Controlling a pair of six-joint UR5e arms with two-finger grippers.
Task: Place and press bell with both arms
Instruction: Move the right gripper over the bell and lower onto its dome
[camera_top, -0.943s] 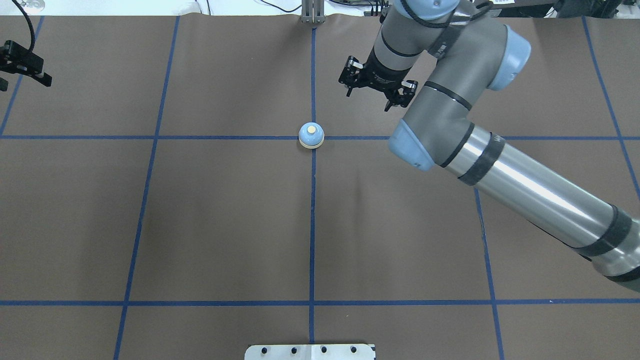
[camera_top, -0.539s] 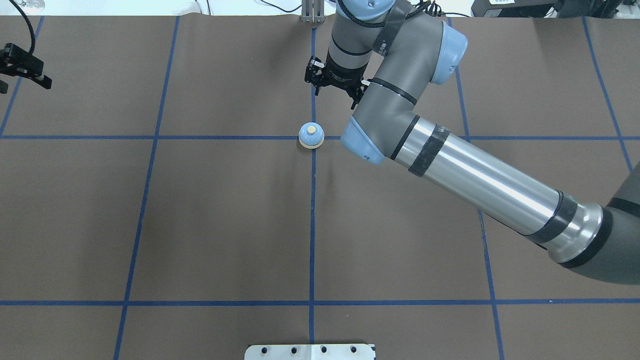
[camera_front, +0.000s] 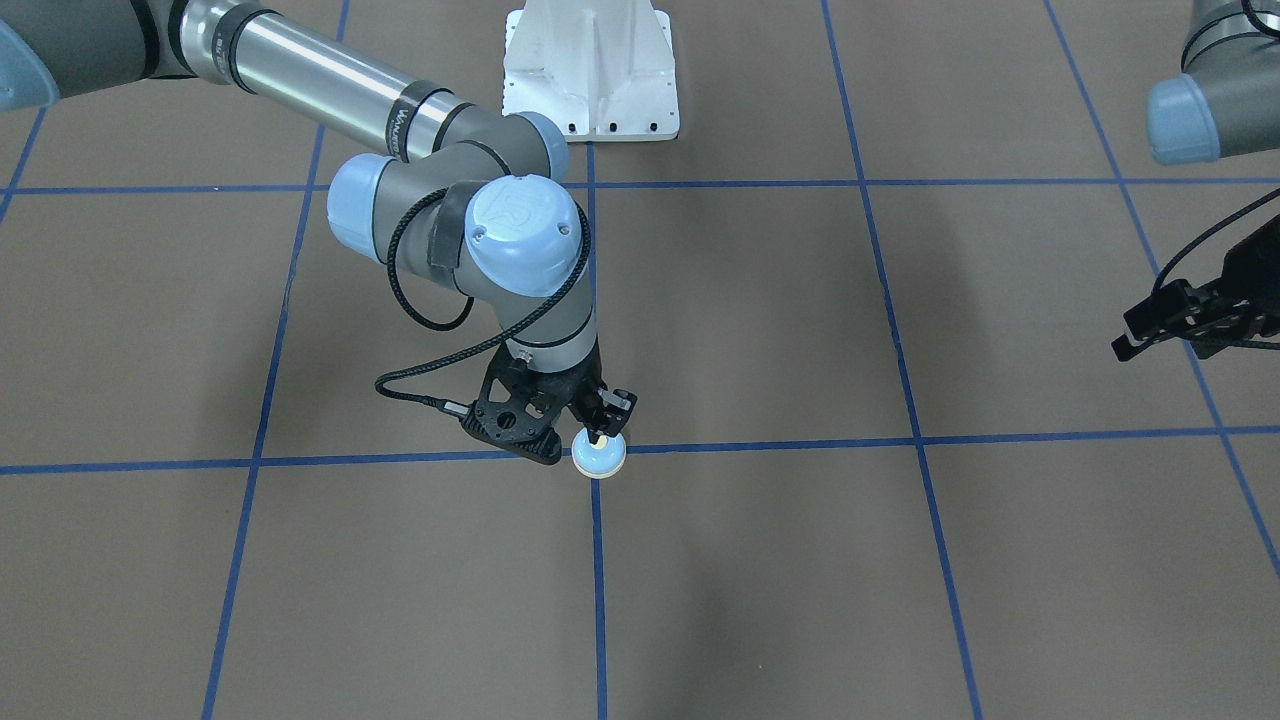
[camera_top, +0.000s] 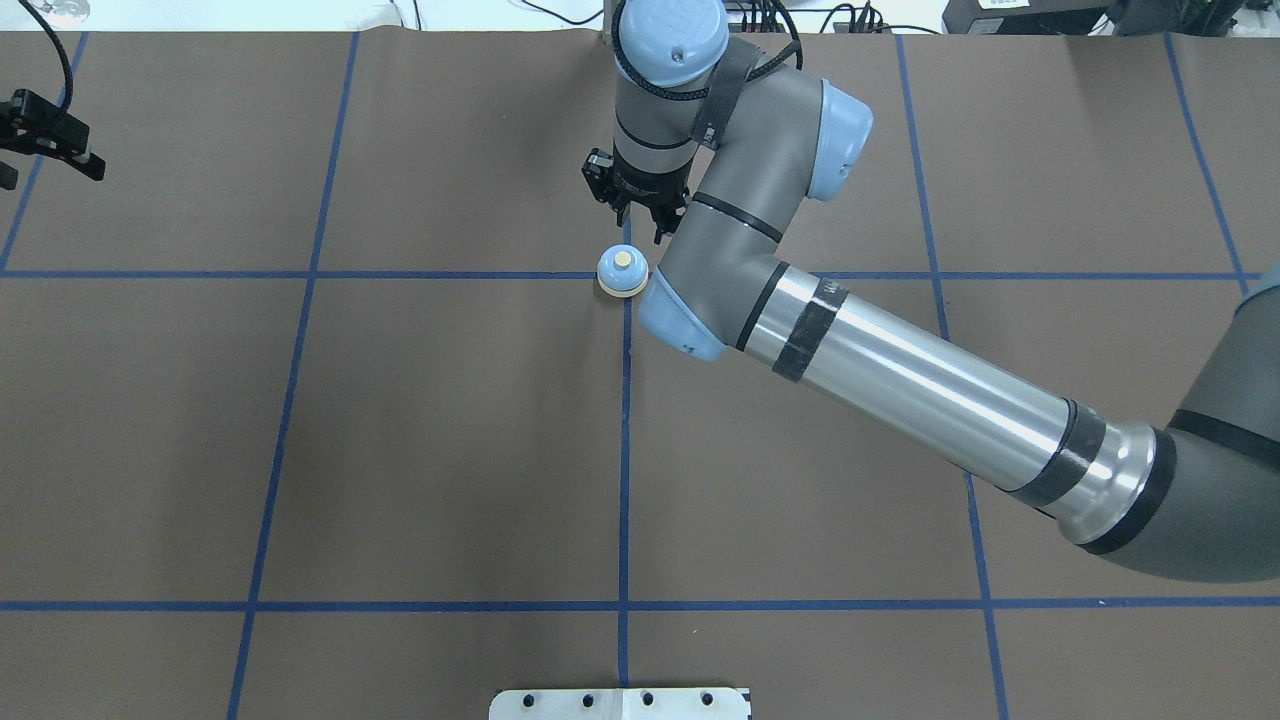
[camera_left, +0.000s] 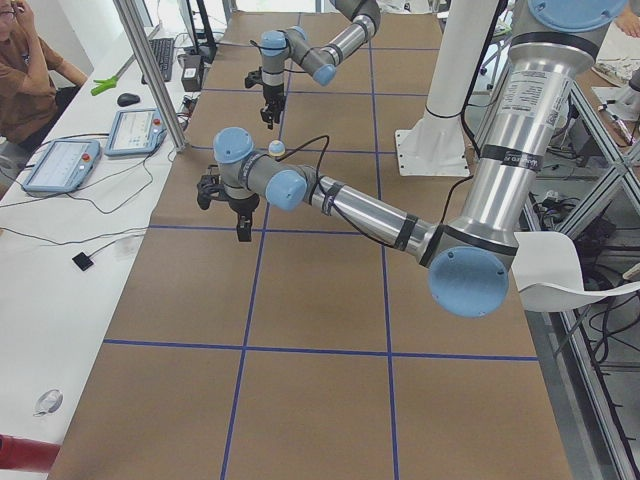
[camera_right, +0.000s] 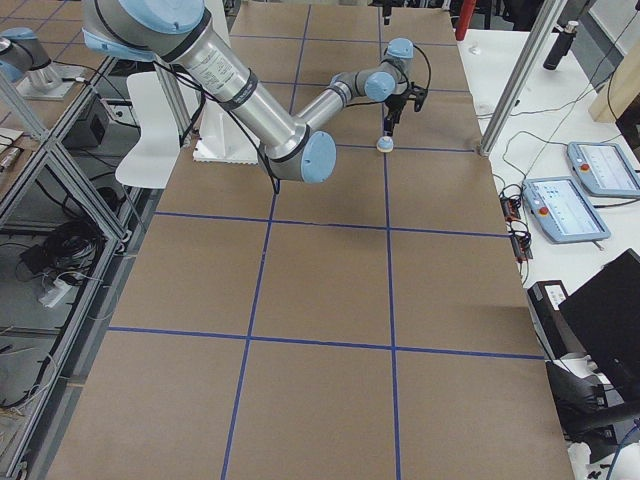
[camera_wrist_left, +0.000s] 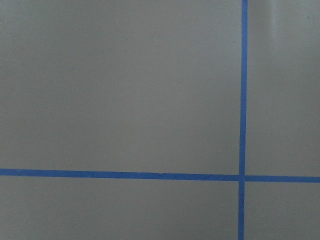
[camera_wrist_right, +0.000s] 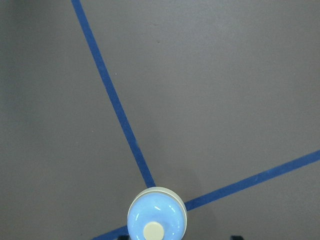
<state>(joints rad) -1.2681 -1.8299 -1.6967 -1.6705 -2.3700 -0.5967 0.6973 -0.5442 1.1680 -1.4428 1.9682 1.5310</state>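
The light-blue bell (camera_top: 622, 271) with a cream button stands on the centre crossing of the blue tape lines. It also shows in the front view (camera_front: 599, 458) and at the bottom edge of the right wrist view (camera_wrist_right: 156, 220). My right gripper (camera_top: 640, 230) points down just over the bell, its tips at the button in the front view (camera_front: 600, 432). Its fingers are still well apart and hold nothing. I cannot tell whether it touches the button. My left gripper (camera_top: 95, 150) hangs open and empty at the far left in the top view, at the far right in the front view (camera_front: 1120, 337).
The brown mat (camera_top: 450, 430) carries a grid of blue tape lines. The white pedestal base (camera_front: 590, 70) stands at the robot's side. The right forearm (camera_top: 920, 390) crosses the right half. A post (camera_top: 625, 25) stands at the far edge. The left wrist view shows only mat and tape.
The right arm has swung left and brought its gripper from right of the bell to just over it. Its fingers look closer together. The bell and left arm have not moved.
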